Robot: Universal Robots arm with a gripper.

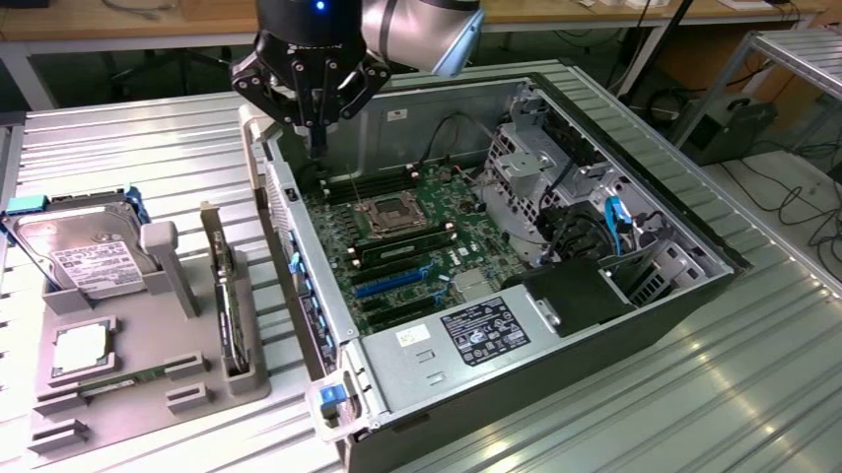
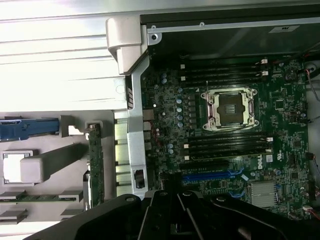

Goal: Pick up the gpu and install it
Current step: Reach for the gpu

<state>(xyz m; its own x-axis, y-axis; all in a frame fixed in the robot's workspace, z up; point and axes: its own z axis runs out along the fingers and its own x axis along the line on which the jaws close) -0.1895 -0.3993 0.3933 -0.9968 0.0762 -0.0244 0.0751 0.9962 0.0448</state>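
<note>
Dark gpu [image 1: 231,315] upright in grey holder [image 1: 172,340]

The arm [image 1: 418,30] has a rounded silver-grey joint housing. Its wrist section is black with a small blue light [image 1: 317,8]. The gripper [image 1: 317,150] is black, with angled linkage bars and slim dark jaws tapering to a narrow tip.

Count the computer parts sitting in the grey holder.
4: hard drive at the far end, CPU nearer, memory stick nearest, gpu upright along the holder's side facing the case.
</note>
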